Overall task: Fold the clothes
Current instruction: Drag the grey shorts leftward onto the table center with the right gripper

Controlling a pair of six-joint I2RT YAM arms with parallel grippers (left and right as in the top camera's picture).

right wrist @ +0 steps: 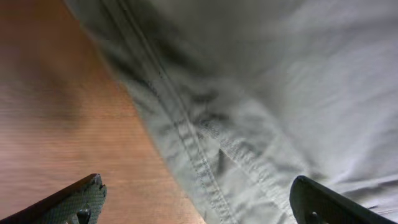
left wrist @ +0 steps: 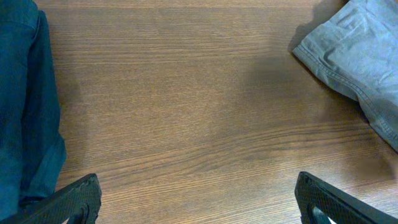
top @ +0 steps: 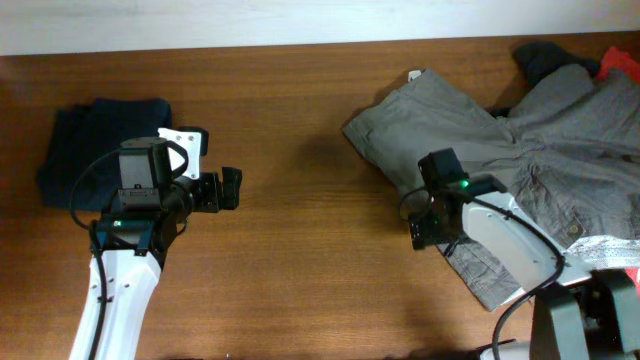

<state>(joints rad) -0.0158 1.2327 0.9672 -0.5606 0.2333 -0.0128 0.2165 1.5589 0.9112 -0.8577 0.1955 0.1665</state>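
The grey-khaki trousers (top: 520, 150) lie crumpled at the right of the table; a corner shows in the left wrist view (left wrist: 357, 59). A folded dark navy piece (top: 95, 135) lies at the far left, also in the left wrist view (left wrist: 25, 106). A black piece (top: 545, 58) and a red piece (top: 620, 62) lie at the back right. My left gripper (top: 225, 190) is open and empty over bare wood (left wrist: 198, 205). My right gripper (top: 425, 232) is open, straddling the trousers' stitched edge (right wrist: 199, 199), holding nothing.
The brown wooden table (top: 320, 250) runs to a pale wall edge at the back. A white patterned cloth or sheet (top: 605, 250) lies at the right front by the right arm's base.
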